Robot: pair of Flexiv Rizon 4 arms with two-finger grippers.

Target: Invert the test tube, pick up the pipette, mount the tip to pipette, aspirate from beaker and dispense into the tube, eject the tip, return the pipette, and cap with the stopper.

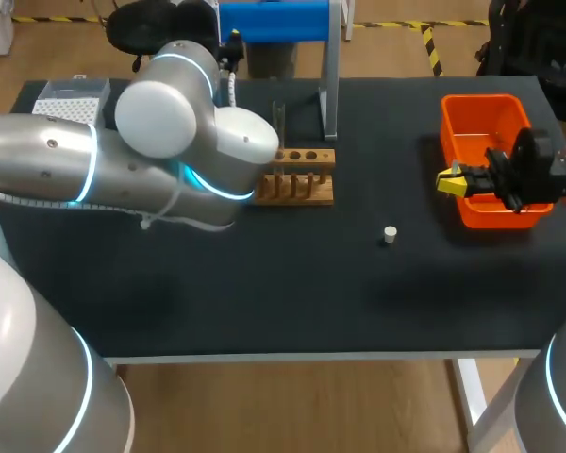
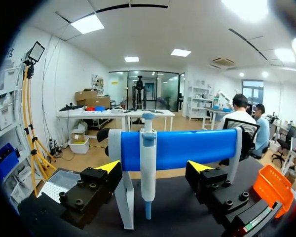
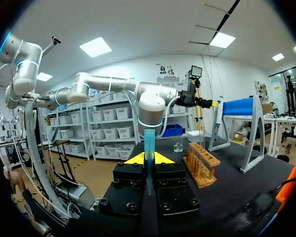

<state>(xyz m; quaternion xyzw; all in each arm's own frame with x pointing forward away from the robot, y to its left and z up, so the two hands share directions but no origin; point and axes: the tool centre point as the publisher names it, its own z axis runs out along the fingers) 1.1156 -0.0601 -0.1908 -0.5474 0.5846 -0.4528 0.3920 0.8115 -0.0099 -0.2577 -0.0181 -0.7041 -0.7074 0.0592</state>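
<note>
The white and blue pipette hangs upright on the blue-barred stand. My left gripper is open around it, one yellow-tipped finger on each side with a gap to the pipette. In the head view my left arm hides this gripper and the pipette at the back of the table. My right gripper is shut on a clear bluish pipette tip, which stands upright above its fingers. That gripper hovers by the orange bin. The wooden tube rack stands mid-table. The small white stopper lies on the mat.
A tip box sits at the back left corner. A glass beaker stands beyond the rack, near the stand's legs. My left arm stretches across the table's left half.
</note>
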